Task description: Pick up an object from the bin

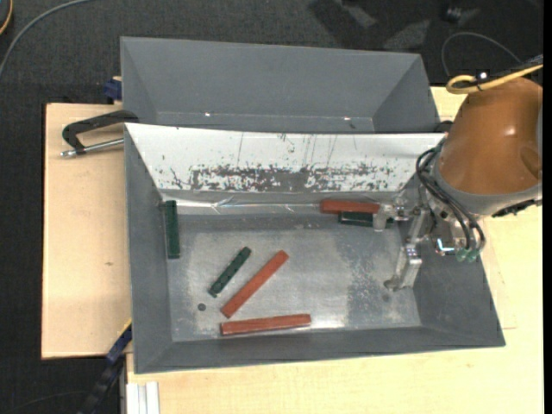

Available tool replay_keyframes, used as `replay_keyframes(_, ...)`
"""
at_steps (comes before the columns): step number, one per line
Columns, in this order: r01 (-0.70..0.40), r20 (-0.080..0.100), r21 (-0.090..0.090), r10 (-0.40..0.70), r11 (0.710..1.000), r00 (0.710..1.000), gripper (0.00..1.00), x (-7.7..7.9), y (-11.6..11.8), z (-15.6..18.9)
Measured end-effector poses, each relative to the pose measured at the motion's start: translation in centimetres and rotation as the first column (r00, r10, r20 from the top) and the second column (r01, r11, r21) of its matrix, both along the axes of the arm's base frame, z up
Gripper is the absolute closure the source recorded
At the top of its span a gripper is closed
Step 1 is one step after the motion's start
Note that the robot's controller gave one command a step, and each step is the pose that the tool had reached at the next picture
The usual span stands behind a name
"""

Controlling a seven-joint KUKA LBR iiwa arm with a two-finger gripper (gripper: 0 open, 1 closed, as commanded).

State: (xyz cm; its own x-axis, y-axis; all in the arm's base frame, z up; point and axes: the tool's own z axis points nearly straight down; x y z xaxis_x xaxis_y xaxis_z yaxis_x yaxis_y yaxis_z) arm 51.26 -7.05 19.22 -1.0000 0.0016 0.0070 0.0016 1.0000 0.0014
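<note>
My gripper point(402, 270) hangs low over the bin's right side, above bare floor near the right wall. Just left of it, against the back wall, lies a red bar point(349, 206). A short dark green piece point(355, 219) lies right under that bar, and its right end runs in behind the gripper's body. I see nothing held in the gripper.
Left of the middle lie a slanted red bar point(254, 282) and a slanted dark green bar point(230, 271). Another red bar point(265, 323) lies along the front wall. A dark green bar point(172, 228) stands along the left wall. A small dark dot point(202, 309) sits near the front left.
</note>
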Motion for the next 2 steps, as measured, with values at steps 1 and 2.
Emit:
replay_keyframes(1,-0.199,0.014,0.001,0.199,0.980,0.980,0.00,1.4,10.0,0.7)
replay_keyframes(2,-0.485,0.004,0.002,0.485,0.874,0.874,0.00,2.9,16.1,-12.4)
